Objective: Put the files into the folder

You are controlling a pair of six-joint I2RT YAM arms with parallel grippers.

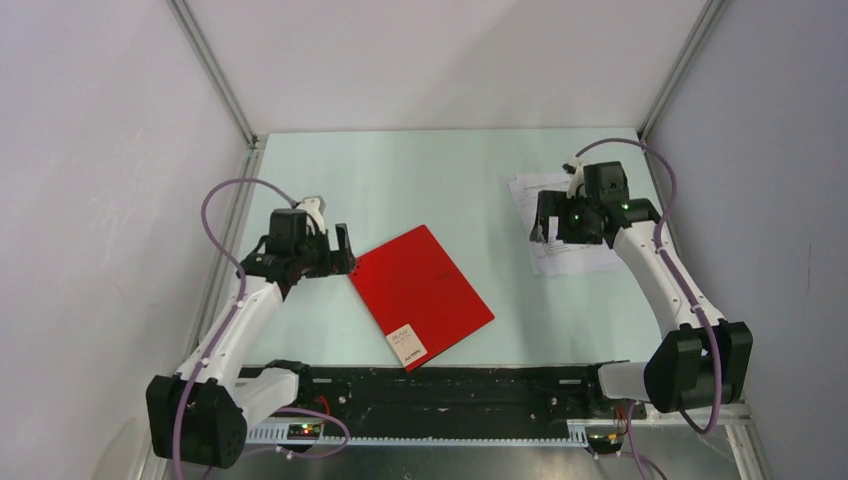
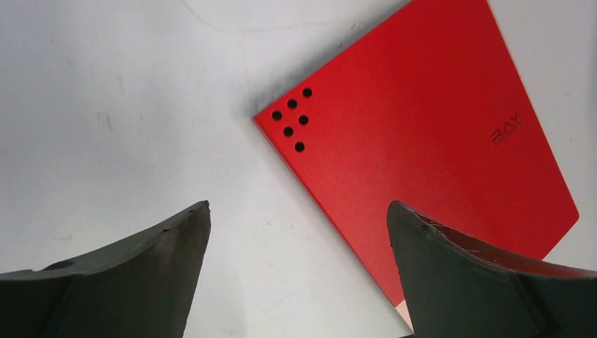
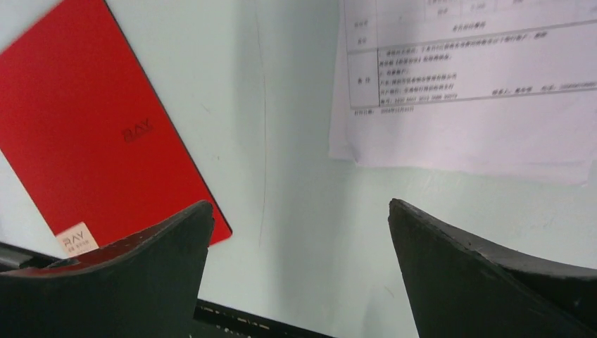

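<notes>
**Red folder shut and flat, papers lying apart on the right**

Red side up, the folder [image 1: 422, 296] lies closed on the pale green table [image 1: 440, 180], turned at a slant. Its small white label [image 1: 406, 346] sits at the corner nearest the arm bases. In the left wrist view, a cluster of six small black holes [image 2: 292, 118] marks one corner of the cover. The files [image 1: 570, 260] lie well apart from the folder, on the right part of the table near the side wall. They are loose white sheets printed with black text and table lines, and they are not squarely stacked.

The left gripper [image 1: 332, 250] hovers just beside the folder's far left corner with its jaws spread wide and nothing between them. The right gripper [image 1: 548, 228] hangs over the left edge of the files, likewise wide open and empty. Its wrist view shows bare table between its fingers [image 3: 169, 246], with the paper's lower edge just beyond the right one.
</notes>
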